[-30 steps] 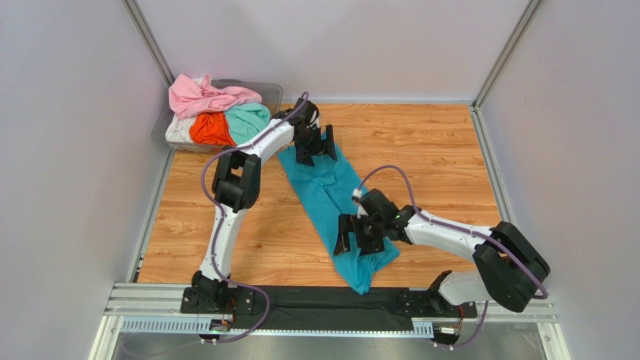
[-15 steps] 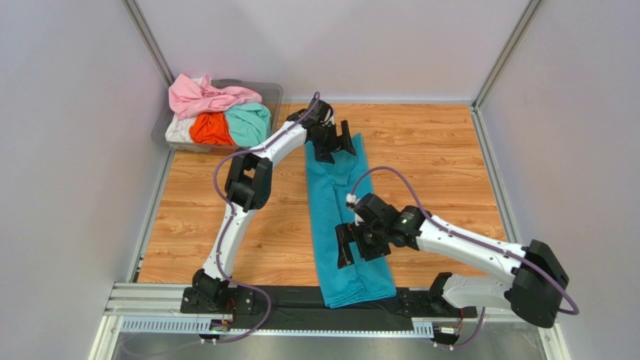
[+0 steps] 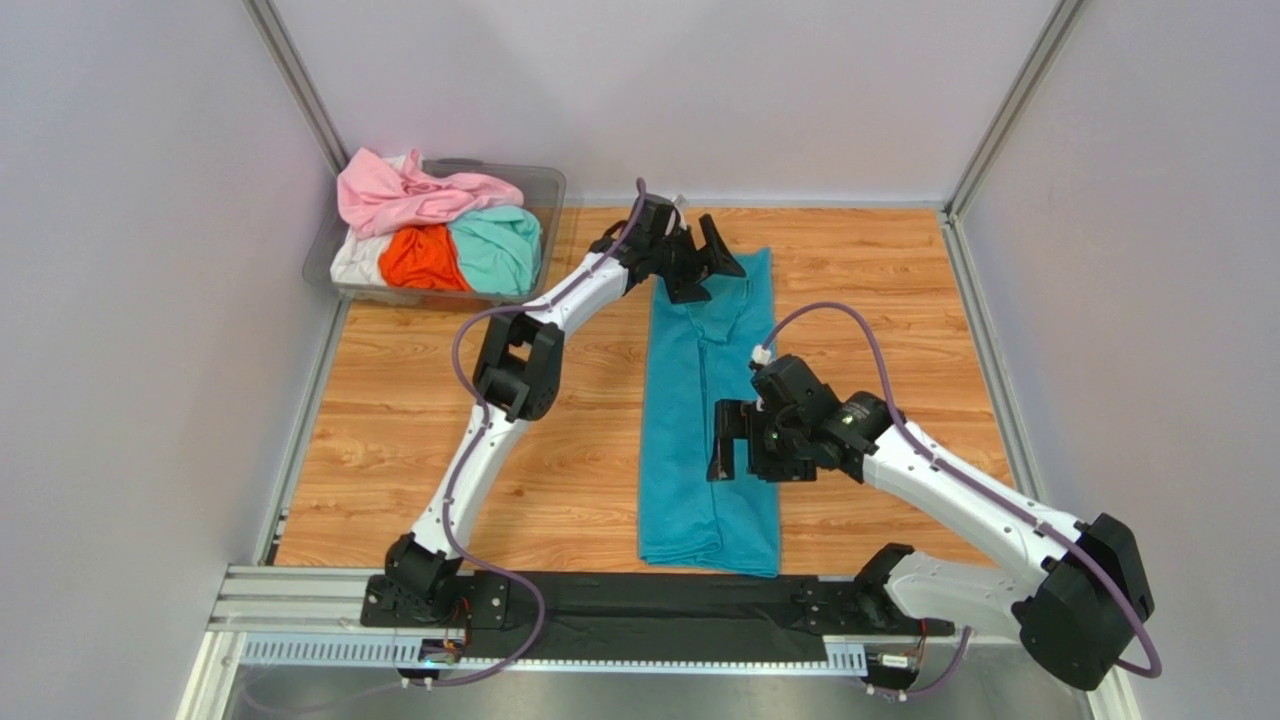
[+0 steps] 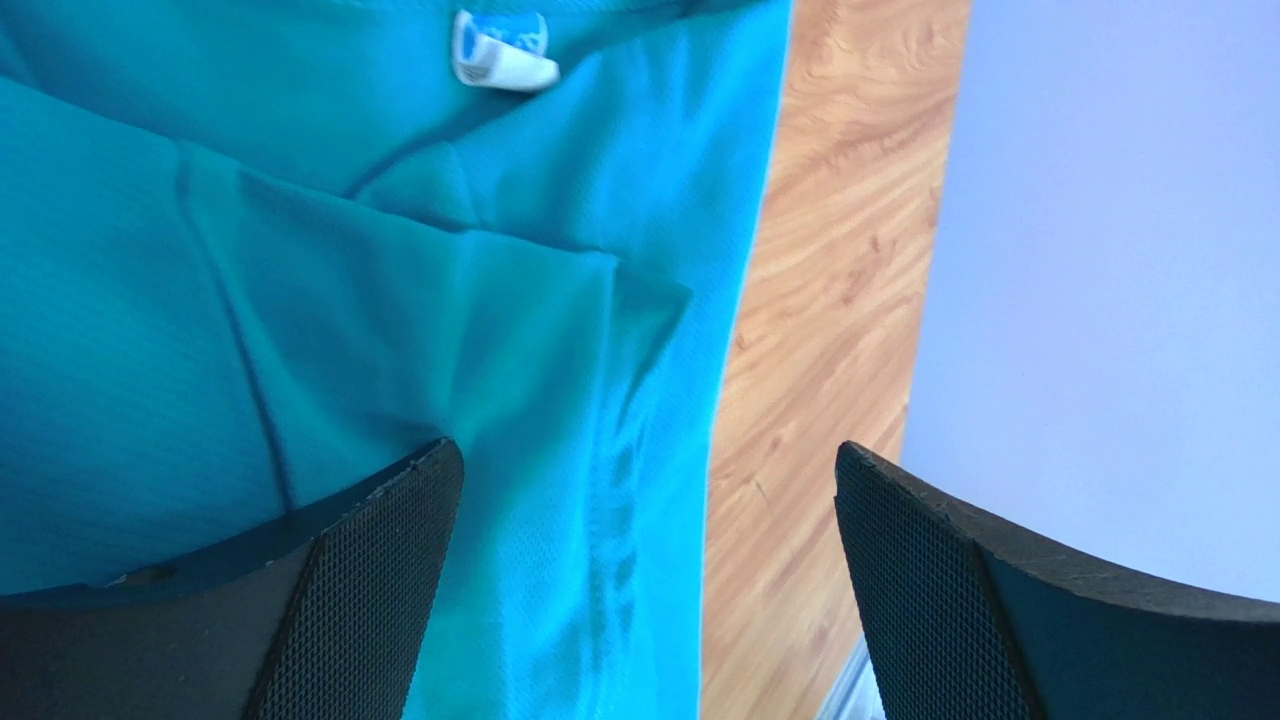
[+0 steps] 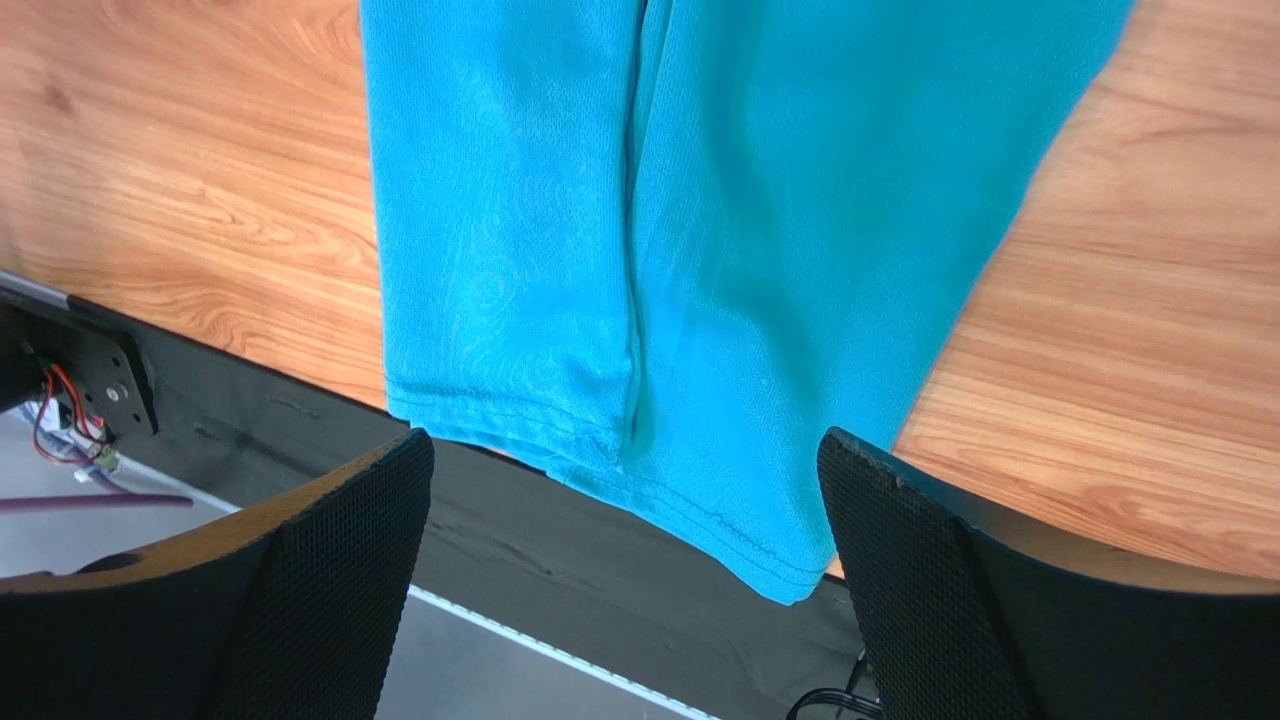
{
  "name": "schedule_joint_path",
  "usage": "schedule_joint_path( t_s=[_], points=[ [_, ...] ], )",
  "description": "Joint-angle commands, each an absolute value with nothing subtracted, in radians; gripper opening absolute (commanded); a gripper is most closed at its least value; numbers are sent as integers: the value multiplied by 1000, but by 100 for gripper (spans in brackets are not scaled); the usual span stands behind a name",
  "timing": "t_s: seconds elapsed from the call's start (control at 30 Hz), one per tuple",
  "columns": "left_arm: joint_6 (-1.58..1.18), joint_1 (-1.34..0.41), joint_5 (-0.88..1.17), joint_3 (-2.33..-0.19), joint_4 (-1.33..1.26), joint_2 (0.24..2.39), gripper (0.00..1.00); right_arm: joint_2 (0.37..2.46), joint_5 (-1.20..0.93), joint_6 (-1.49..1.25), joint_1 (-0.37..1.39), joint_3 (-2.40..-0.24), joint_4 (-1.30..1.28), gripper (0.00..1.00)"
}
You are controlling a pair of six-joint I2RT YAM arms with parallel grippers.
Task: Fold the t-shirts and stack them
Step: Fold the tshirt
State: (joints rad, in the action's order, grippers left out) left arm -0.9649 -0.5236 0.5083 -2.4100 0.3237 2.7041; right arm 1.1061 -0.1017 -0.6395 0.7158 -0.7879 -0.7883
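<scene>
Teal t-shirt lay as a long narrow strip down the middle of the desk, collar end by the far edge, hem lapping over the near edge onto the black rail. Left pincer hung over the collar end, jaws wide apart, nothing in them; right pincer also spread and empty above the lower half. Other t-shirts sat heaped in the clear tub at the far left corner. Risks as judged: a shallow pinch taking only the top layer would peel the lengthwise fold open; the overhanging hem could catch on the rail; the left pincer, close to the back wall, might strike it
</scene>
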Motion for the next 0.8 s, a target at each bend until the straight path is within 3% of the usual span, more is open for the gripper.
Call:
schedule_joint_path(
  t_s=[0.0,0.27,0.6,0.77],
  points=[
    [-950,-529,580,-2373,278,2532,100,1097,-29,-635,706,-853,-792,100],
    [-652,-529,525,-2097,471,2073,100,1137,70,-614,678,-910,-772,100],
    [-607,-532,290,-1196,494,1343,100,1337,132,-598,641,-1031,-709,100],
    [-609,-534,230,-941,547,1035,100,1503,135,-588,629,-1092,-670,100]
  ],
)
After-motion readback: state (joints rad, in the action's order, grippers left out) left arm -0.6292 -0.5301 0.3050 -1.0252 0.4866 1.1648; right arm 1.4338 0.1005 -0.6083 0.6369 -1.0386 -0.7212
